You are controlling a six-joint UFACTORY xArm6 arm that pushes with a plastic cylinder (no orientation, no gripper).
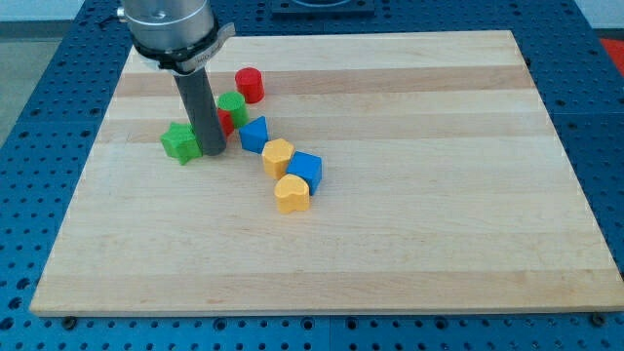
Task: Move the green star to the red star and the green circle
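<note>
The green star (179, 142) lies on the wooden board at the view's left. My tip (213, 152) stands just to its right, touching or nearly touching it. The rod hides most of the red star (225, 121), of which only a red sliver shows beside the rod. The green circle (232, 104) sits just above and to the right of that sliver. So the tip is between the green star and the red star.
A red cylinder (250, 84) lies above the green circle. A blue triangle-like block (254, 134), a yellow hexagon-like block (278, 156), a blue cube (305, 169) and a yellow heart (292, 193) run in a line toward the view's bottom right. The board (439, 195) rests on a blue perforated table.
</note>
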